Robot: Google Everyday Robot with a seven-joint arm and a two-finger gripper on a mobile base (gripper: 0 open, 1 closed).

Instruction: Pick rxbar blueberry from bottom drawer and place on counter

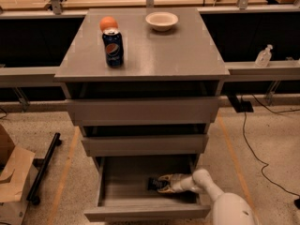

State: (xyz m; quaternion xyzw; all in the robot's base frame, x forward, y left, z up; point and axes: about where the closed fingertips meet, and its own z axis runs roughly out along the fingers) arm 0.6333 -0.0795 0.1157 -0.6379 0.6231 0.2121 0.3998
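The bottom drawer [112, 191] is pulled out, a shallow grey box. The rxbar blueberry [153, 183] lies on its floor right of centre, a small dark flat wrapper, partly covered by the fingers. My gripper [164, 183] reaches in from the right on a white arm, with one finger [169, 177] behind the bar's right end and one in front of it. The grey counter [164, 46] tops the cabinet.
On the counter stand a blue Pepsi can [113, 47], an orange ball [108, 23] behind it and a white bowl [161, 20]. A cardboard box [11, 172] and a black bar [43, 168] lie on the floor at left. Cables [253, 149] run at right.
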